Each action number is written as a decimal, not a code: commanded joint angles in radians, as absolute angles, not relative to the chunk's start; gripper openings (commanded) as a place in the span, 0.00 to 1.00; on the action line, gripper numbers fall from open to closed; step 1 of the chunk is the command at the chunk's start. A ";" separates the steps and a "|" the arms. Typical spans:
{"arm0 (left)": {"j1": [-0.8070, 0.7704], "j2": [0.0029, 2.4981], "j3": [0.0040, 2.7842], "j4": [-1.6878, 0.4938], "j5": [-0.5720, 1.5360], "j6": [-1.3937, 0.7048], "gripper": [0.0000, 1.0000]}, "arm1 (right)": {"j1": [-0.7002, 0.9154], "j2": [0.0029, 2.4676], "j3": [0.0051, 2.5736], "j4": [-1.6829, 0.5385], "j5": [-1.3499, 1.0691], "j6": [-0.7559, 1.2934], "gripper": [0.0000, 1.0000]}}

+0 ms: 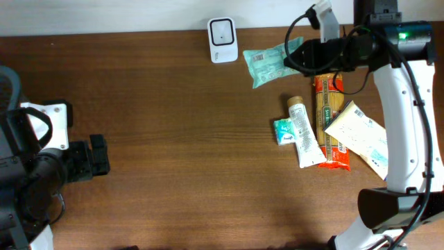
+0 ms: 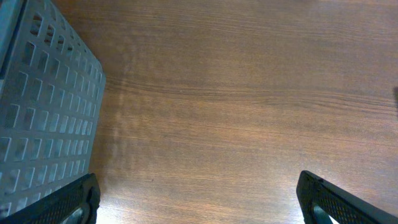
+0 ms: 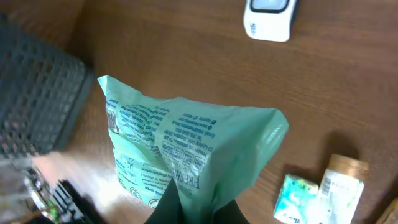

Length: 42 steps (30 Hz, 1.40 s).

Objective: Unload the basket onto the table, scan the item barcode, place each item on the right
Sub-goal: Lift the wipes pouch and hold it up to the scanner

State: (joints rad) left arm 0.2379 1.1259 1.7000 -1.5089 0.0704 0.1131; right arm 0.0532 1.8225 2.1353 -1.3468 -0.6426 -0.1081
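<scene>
Far left of the scanner (image 1: 223, 39), the left gripper (image 1: 98, 155) hung with its jaws spread wide over the table (image 1: 173, 139). Both wrist cameras showed the pale perforated basket (image 2: 43, 106) beside it. A broad stretch of wood lay between that arm and the one scanner, which stood at the table's far edge. Just right of the scanner, the right gripper (image 1: 297, 57) pinched one green pouch (image 1: 263, 64), its print legible only in the right wrist view. Four items lay below and right of the scanner: a small green packet (image 1: 283, 130), a tube (image 1: 302, 132), a pasta pack (image 1: 330, 125) and a white bag (image 1: 361, 135).
</scene>
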 commanded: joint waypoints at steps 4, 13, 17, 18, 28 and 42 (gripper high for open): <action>0.241 1.124 1.706 -1.509 0.063 0.130 0.99 | 0.184 1.824 2.042 -1.196 -0.646 -0.238 0.04; 0.241 1.124 1.706 -1.509 0.063 0.130 0.99 | 0.183 1.803 2.043 -1.207 -0.778 -0.326 0.04; 0.241 1.124 1.706 -1.509 0.063 0.130 0.99 | 0.183 1.758 2.043 -1.208 -0.778 -0.326 0.04; 0.241 1.124 1.706 -1.509 0.063 0.130 0.99 | 0.183 1.752 2.043 -1.209 -0.778 -0.326 0.04; 0.241 1.124 1.706 -1.509 0.064 0.130 0.99 | 0.338 1.819 2.042 -0.956 -0.126 -0.326 0.04; 0.241 1.124 1.706 -1.509 0.063 0.130 0.99 | 0.358 2.390 2.042 0.257 0.203 -1.130 0.04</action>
